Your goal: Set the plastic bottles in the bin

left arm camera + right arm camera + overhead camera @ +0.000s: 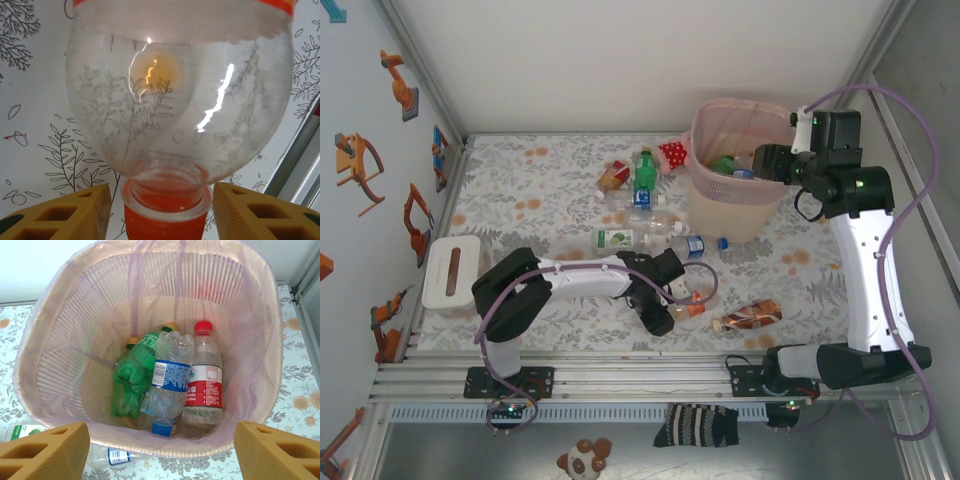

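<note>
From where I stand, the left gripper (162, 210) has its yellow, honeycombed fingertips spread to either side of the ridged orange screw cap (161, 225) of a clear round-shouldered plastic bottle with an orange label (180, 100). The tips flank the neck without clamping it: there is a sliver of gap on one side and the other is nearly touching. That bottle lies on the leaf-printed table cover (540, 190), near the front edge. The print shows straight through its thin, glossy wall.

The right gripper (162, 447) hangs over the tall pink mesh-sided bin (277, 320), with its jaws wide apart and nothing between them.

The job looks less than half done. Inside the bin lie a crumpled green bottle (131, 382), a dented clear bottle with a blue label and blue cap (170, 377) and a clear one with a red label and red cap (205, 385). Yellow caps peek out behind them. The bin's walls are fine vertical ribs, lined with a filmy pinkish bag.

Left on the table are:
- a brown bottle (748, 317) near the front;
- a clear bottle with a green-and-white label (632, 238);
- a blue-capped clear bottle (698, 245) just beside the bin;
- a green bottle (644, 168), a blue-labelled one (642, 197) and an orange-red one (613, 175) further back.

A red white-dotted soft item (672, 152) lies beside the bin and is not part of the job.
</note>
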`<state>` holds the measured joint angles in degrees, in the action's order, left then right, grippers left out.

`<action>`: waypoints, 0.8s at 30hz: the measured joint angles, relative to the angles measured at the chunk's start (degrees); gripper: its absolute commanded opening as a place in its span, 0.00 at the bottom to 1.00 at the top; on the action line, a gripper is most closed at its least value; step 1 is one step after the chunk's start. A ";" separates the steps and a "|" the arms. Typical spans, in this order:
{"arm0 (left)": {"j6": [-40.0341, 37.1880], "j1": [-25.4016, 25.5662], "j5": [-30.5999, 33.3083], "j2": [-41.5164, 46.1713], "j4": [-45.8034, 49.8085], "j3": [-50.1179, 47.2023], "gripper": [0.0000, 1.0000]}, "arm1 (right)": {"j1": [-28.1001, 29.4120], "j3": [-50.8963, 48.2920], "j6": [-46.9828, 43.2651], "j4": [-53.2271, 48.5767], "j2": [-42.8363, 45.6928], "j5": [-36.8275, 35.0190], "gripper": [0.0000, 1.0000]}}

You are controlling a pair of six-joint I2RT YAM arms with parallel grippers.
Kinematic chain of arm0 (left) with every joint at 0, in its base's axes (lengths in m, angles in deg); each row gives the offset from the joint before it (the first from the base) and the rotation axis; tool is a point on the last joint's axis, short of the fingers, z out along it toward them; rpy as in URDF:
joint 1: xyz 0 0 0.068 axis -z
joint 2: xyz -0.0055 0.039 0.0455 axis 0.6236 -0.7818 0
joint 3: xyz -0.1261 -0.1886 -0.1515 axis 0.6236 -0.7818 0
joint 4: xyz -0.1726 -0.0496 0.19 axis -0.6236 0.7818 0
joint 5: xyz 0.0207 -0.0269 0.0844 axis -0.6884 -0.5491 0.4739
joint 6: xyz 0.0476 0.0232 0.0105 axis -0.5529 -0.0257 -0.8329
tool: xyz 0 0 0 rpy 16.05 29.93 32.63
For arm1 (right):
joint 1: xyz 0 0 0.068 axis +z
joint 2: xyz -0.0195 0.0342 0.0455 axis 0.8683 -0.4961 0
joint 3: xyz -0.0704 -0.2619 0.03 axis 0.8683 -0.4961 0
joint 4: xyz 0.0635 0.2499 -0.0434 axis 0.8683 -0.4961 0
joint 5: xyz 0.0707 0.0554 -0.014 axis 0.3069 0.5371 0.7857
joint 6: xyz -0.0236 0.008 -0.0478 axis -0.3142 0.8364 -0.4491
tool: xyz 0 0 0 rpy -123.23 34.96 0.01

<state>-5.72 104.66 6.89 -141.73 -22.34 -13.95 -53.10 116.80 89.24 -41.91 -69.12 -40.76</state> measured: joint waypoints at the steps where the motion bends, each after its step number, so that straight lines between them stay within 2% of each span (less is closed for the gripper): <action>1: -0.02 0.00 0.02 0.00 0.04 0.00 0.49 | 0.00 0.00 0.00 0.02 0.00 0.00 0.75; 11: -0.46 0.00 0.31 0.00 0.46 0.20 0.29 | 0.00 0.00 -0.02 0.17 0.35 0.00 0.75; 18: -0.50 -0.22 0.92 0.85 0.35 0.17 0.25 | 0.00 0.00 0.02 0.20 1.51 0.48 0.75; 24: -0.11 -2.34 0.68 7.30 -2.03 -1.57 0.23 | 0.00 -0.31 1.51 1.03 3.17 2.75 0.75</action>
<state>-5.83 102.32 7.57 -134.43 -24.38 -15.53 -53.10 116.50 90.75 -40.89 -65.95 -38.00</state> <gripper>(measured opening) 0.295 0.748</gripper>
